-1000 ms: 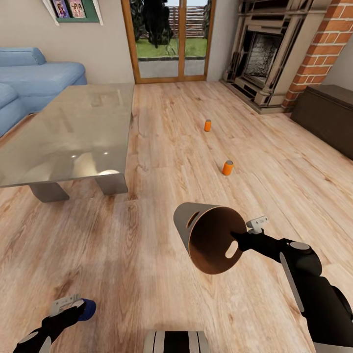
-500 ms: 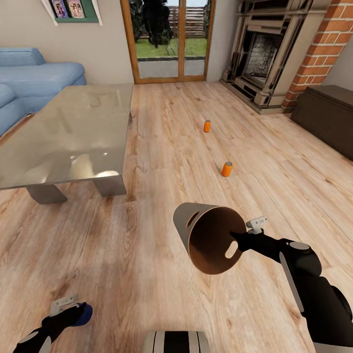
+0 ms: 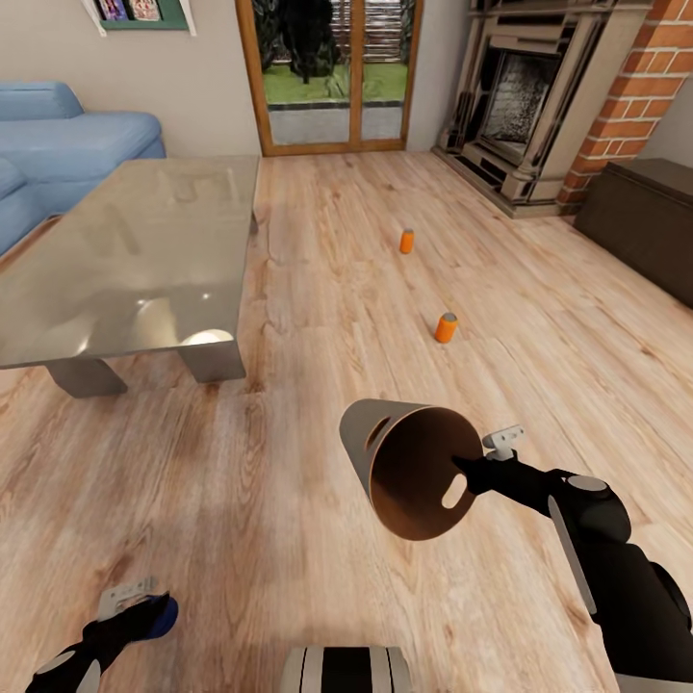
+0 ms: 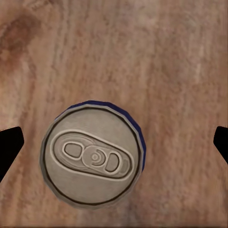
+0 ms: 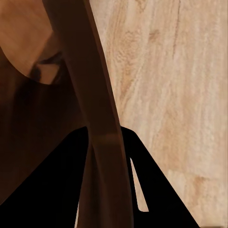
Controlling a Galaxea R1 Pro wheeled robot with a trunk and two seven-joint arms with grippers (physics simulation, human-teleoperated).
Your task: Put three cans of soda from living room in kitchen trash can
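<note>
While the right gripper (image 3: 469, 469) pinches the rim of the trash can (image 3: 409, 467), its fingers closed on the wall with one inside and one outside, the bin hangs tilted on its side above the wood floor (image 3: 318, 289), mouth facing the camera and tan interior showing. Low at the robot's left, the left gripper (image 3: 144, 616) is at the dark blue soda can (image 4: 92, 154). From the wrist camera the can's grey top sits between two widely parted fingers (image 4: 9, 145), neither touching it, so the fingers look open around the can, not clamped.

Two orange soda cans stand on the floor ahead: both upright, the farther one (image 3: 407, 242) toward the fireplace (image 3: 520, 106). A glass-topped coffee table (image 3: 125, 260) and blue sofa (image 3: 67, 144) lie to the left.

The step in hand appears to be securing the blue can. It would go best by centring the fingers on the can's body, lowering to mid-height, then closing squarely. The bin's mouth should then be turned upward before dropping anything in, or the can may roll out.
</note>
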